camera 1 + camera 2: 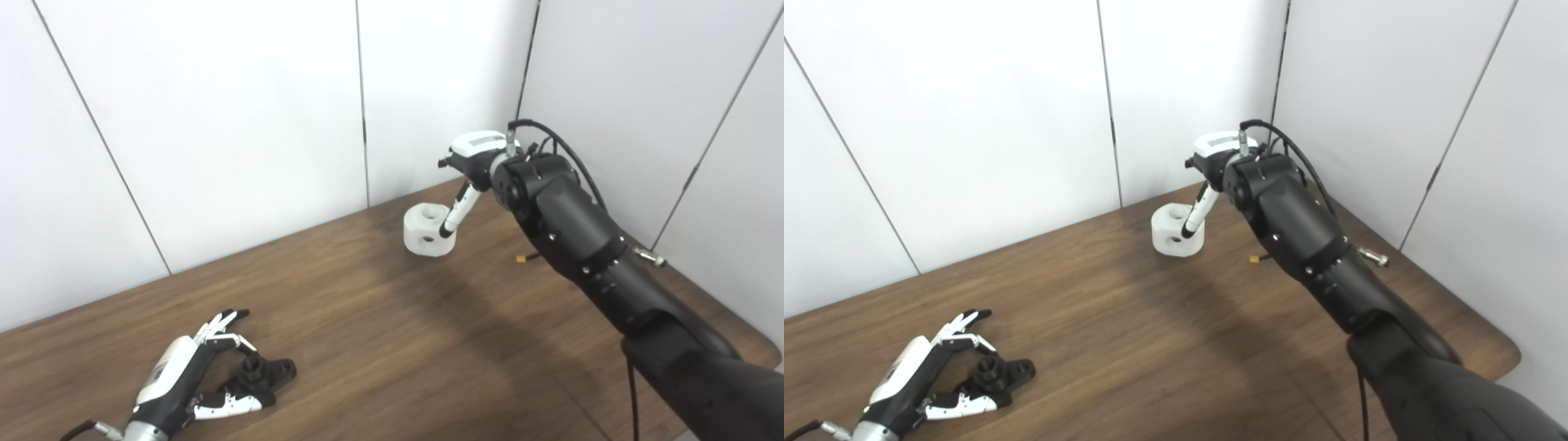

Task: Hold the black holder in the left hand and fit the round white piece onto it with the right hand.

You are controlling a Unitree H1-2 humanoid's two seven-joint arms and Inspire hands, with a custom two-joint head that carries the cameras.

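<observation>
The black holder (pixel 267 372) lies on the wooden table (pixel 380 343) at the near left. My left hand (pixel 202 373) rests low around it, part shut, with fingers (pixel 223 323) above the holder and the thumb (pixel 229 403) under it. The round white piece (pixel 429 230), with a hole on top and one in its side, is near the table's back edge. My right hand (pixel 1220 160) reaches down onto it. One finger (pixel 456 211) presses its near side; the others are up above it. The piece is on the table.
White wall panels stand close behind the table and along its right. The table's rounded right corner (pixel 1500 355) is beside my right forearm (pixel 588 245). A small yellow connector (pixel 522 260) hangs under that arm.
</observation>
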